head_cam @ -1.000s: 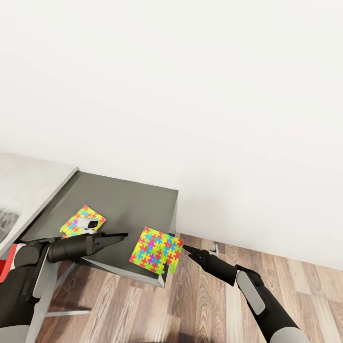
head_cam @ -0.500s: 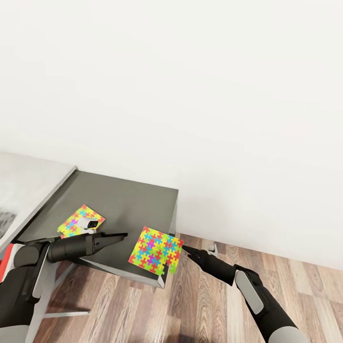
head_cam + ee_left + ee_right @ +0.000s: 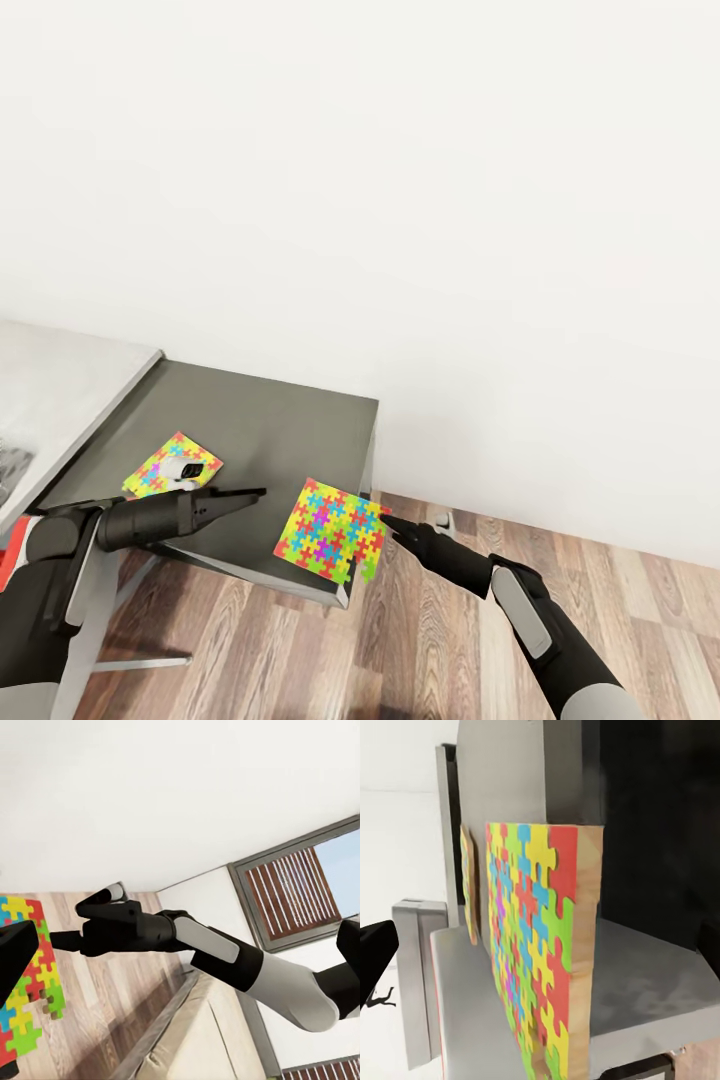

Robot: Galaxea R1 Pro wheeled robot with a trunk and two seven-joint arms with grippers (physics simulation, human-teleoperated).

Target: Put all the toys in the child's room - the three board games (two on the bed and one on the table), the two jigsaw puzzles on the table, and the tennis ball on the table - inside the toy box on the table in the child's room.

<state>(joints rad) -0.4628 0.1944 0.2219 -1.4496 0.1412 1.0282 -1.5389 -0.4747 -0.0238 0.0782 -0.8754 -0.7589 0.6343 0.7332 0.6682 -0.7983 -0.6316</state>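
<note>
jigsaw puzzle [image 3: 332, 531] of bright interlocked pieces overhanging dark table [image 3: 270, 420] corner, right hand [image 3: 385, 520] at its edge, grip unclear

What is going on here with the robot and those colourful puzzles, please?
The robot is working at the dark lower part of the table, where two jigsaw puzzles lie. Its right end effector is at the edge of the nearer puzzle, which overhangs the table's corner above the wood floor; whether it grips the puzzle is unclear. The left end effector hovers beside that puzzle, holding nothing. The other puzzle lies flat farther along the table.
</note>
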